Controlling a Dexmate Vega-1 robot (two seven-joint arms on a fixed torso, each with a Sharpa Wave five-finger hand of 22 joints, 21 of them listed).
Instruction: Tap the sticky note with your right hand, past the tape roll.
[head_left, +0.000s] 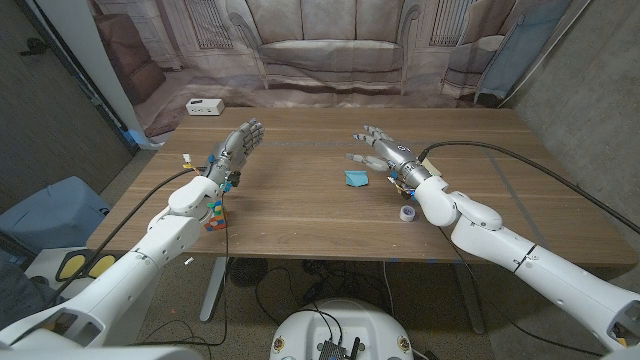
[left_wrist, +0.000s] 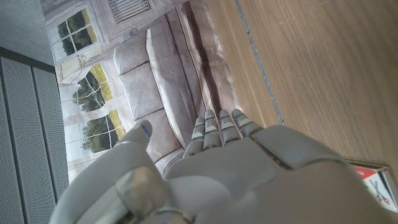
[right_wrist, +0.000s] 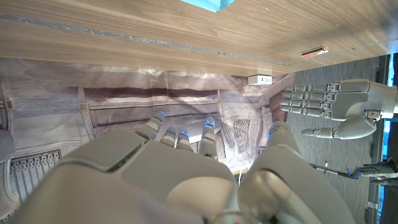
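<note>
Sticky note (head_left: 355, 178) lies flat, corner toward right hand (head_left: 388, 152); fingers (head_left: 372, 132) spread, empty.

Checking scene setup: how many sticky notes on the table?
1. The blue sticky note lies mid-table, just left of the right hand. The tape roll sits nearer the front edge. Others could be hidden under the arms.

left hand (head_left: 238, 143) raised, fingers spread, right hand (head_left: 383, 146) likewise

text: none legible | labels: none legible | numbers: none legible
</note>
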